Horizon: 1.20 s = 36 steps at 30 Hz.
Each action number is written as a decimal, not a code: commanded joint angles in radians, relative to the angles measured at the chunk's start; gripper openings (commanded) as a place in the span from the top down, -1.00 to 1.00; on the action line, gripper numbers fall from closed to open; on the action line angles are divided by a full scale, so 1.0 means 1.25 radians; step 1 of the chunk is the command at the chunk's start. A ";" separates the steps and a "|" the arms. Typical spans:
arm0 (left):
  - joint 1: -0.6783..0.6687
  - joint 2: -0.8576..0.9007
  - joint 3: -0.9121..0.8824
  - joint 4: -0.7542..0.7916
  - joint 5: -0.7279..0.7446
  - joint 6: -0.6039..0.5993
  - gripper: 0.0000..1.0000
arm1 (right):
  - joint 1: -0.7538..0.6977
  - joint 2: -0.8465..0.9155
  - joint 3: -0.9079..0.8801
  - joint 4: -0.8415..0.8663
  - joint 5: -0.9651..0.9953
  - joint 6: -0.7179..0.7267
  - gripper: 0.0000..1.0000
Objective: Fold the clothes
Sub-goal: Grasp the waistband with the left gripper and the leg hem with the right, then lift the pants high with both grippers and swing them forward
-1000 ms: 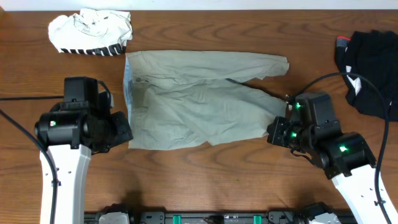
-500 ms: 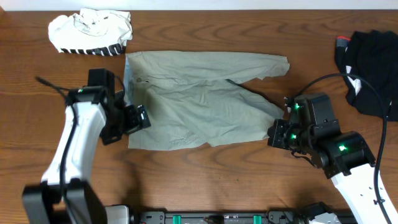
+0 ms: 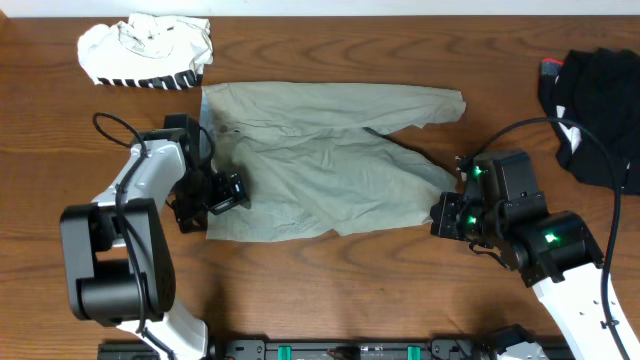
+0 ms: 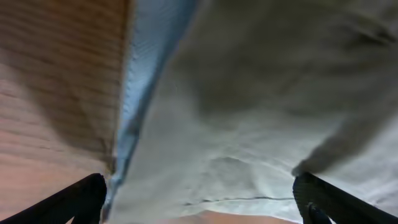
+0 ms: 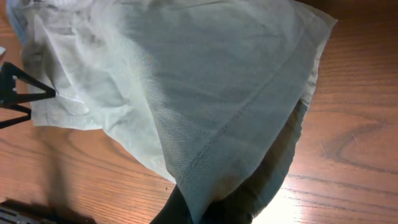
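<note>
On the table (image 3: 330,300), in the middle and mostly flat, waistband to the left, legs to the right: the khaki shorts (image 3: 330,165). At the far left corner, crumpled: the white garment with black stripes (image 3: 145,50). At the far right edge: the black garment (image 3: 595,100). Only the black one well apart from the shorts, so little danger of catching it; the white one nearly touches their far left corner.

Right gripper (image 3: 447,215): pressed together on the hem of the nearer leg (clear from the right wrist, with the seam running down into the dark fingers). Left gripper (image 3: 225,192): spread wide, low over the waistband end toward its near corner, cloth lying between the fingertips (image 4: 81,199) but not pinched.

Probably about to take the second hold before a fold. Several ways to fail from here. May catch only the top layer if closed too shallow, and then would open the shorts on lifting instead of folding them. May close beside the edge, on bare wood, and get no hold at all. Could drag the whole garment to the right and add wrinkles if pulled from the right side before a firm pinch on the left. Could also lose the thin hem from the right pinch under too much tension. Would give a crooked fold if lifted unevenly, with the farther leg left behind. Cannot tell from the blurred left wrist view how near to the cloth the fingers stand.
</note>
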 commanded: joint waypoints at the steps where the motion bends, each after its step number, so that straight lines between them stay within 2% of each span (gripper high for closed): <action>1: 0.006 0.006 -0.001 -0.002 -0.010 -0.004 -0.96 | -0.007 0.000 0.008 0.001 0.006 -0.017 0.98; 6: 0.006 0.006 -0.006 -0.002 -0.007 -0.001 -0.99 | -0.007 0.000 0.008 0.007 0.005 -0.017 0.98; 7: 0.006 0.006 -0.009 -0.003 -0.006 -0.001 -0.85 | -0.007 0.000 0.008 0.007 0.005 -0.017 0.98; 10: 0.006 0.006 -0.018 -0.008 0.028 0.000 -0.07 | -0.007 0.000 0.008 0.006 0.005 -0.016 0.98; 14: 0.006 0.006 -0.020 -0.021 0.073 0.011 0.86 | -0.007 0.000 0.008 0.014 0.005 -0.016 0.98; 19: 0.006 0.002 -0.017 -0.045 0.078 0.011 0.88 | -0.007 0.000 0.008 0.017 0.005 -0.016 0.98; 24: 0.006 -0.067 0.024 -0.151 0.078 0.012 0.88 | -0.008 -0.005 0.024 0.023 0.033 -0.017 0.98; 32: 0.006 -0.385 0.064 -0.248 0.078 0.008 0.88 | -0.008 -0.019 0.125 -0.007 0.046 -0.058 0.98; 36: 0.006 -0.528 0.120 -0.319 0.077 -0.002 0.88 | -0.008 -0.019 0.203 -0.050 0.102 -0.066 0.97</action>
